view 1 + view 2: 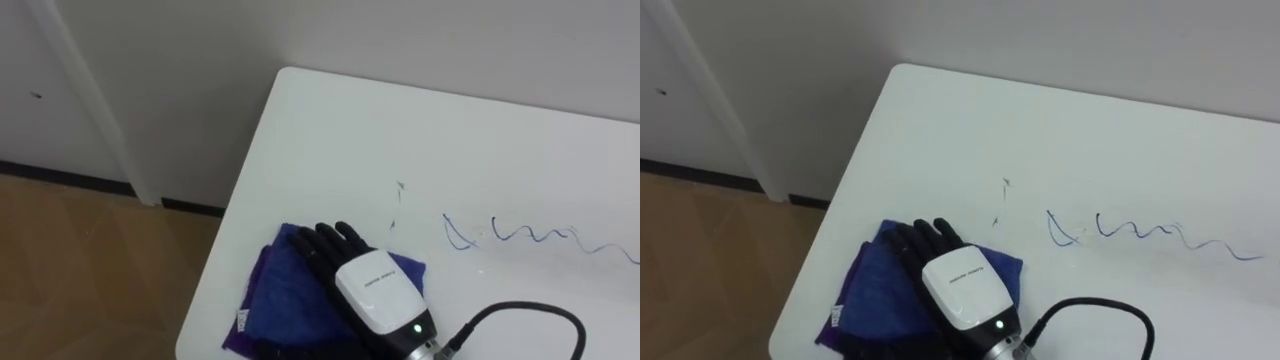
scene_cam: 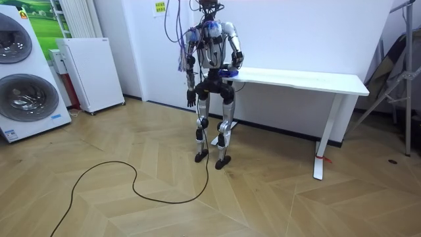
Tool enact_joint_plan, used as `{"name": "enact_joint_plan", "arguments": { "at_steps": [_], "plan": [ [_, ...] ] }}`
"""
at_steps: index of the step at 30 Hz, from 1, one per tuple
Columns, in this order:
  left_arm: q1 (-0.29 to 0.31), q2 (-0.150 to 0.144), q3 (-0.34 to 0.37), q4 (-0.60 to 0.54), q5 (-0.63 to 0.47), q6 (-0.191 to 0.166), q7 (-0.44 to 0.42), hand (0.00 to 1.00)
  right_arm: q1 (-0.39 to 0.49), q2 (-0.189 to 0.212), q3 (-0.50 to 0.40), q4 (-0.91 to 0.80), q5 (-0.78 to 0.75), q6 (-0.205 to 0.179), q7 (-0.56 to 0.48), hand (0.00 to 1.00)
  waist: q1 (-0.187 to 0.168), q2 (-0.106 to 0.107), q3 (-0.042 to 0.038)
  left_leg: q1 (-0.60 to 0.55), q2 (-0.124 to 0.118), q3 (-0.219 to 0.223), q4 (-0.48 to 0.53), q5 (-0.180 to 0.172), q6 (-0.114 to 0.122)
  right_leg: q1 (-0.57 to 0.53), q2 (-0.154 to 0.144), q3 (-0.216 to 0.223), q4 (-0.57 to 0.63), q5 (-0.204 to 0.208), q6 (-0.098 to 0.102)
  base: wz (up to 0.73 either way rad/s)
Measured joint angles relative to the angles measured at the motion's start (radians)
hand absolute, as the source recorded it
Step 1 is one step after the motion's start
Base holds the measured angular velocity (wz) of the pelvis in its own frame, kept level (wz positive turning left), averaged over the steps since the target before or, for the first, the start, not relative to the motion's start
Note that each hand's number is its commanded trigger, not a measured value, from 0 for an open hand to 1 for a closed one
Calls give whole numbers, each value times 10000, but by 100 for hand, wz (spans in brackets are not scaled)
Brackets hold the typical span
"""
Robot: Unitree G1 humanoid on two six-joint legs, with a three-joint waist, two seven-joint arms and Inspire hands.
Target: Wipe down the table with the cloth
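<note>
Palm down, my right hand lies flat on a dark blue-purple cloth. The dark fingers are stretched out straight and pressed onto the fabric, so the hand is open and grips nothing. The arm comes in from the lower right. The cloth is folded flat under and to the left of the hand, with a small pale label at its left edge. It sits on the white counter near the left end, close to the front-left edge.

Just beyond the fingertips, on bare counter, there is a thin faint mark. Further to the right a blue scribble runs in wavy loops across the surface toward the right edge of the view, apart from the cloth. The far rounded corner of the counter stands against a plain pale wall. To the left, below the counter, lies a wooden floor with a dark baseboard along the wall.

In the room view I stand upright at the counter's left end, facing the wall. My left hand hangs at my side, away from the counter; it is open. Off to the room view's left stand a white cabinet and washing machines.
</note>
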Motion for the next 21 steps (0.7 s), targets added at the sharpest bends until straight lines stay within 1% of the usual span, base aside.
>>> {"name": "enact_joint_plan", "arguments": {
  "at_steps": [5, 10, 11, 12, 13, 16, 21],
  "plan": [
    [-2, 1, 14, 38, 3, 31, 1, 0, 0, -30, 201, 45, 7, 3, 3, 0, 5, 9, -9, -127, 3, -42, 73, 0, 0, -44, -5, -96, 0, 12, -7, 6],
    [-2, 2, 37, 37, 2, 135, 2, 0, 1, -49, 214, 475, 82, 52, 25, 0, -7, 24, -17, -134, 0, -66, 92, 0, 0, -34, -12, -116, 0, 13, -7, 1],
    [-4, 1, 37, 37, 2, 165, 2, 0, 1, -48, 214, 532, 86, 68, 25, 18, -5, 31, -23, -135, 1, -67, 97, 0, 0, -34, -12, -117, 1, 13, -7, 0],
    [-5, 1, 35, 37, 3, 200, 2, 0, -3, -40, 214, 532, 85, 70, 25, 94, -32, 40, -29, -137, 1, -77, 100, 0, 0, -29, -11, -121, 1, 13, -8, 0],
    [-5, 0, 35, 36, 3, 220, 4, 0, -3, -36, 214, 533, 85, 74, 25, 100, -39, 45, -33, -136, 0, -86, 100, 0, 0, -23, -11, -125, 1, 13, -8, 3],
    [-3, 1, 36, 37, 3, 249, 18, 0, -5, -34, 211, 539, 85, 95, 9, 100, -52, 54, -39, -125, -10, -147, 104, 1, 0, 7, -13, -139, 0, 13, -8, 5],
    [0, 1, 33, 35, -2, 250, 206, 0, -321, 55, 68, 534, 83, 94, -484, 100, -105, 72, -52, -47, -16, -213, 146, 2, -1, 129, -24, -247, -9, 13, -7, 4]
  ]
}}
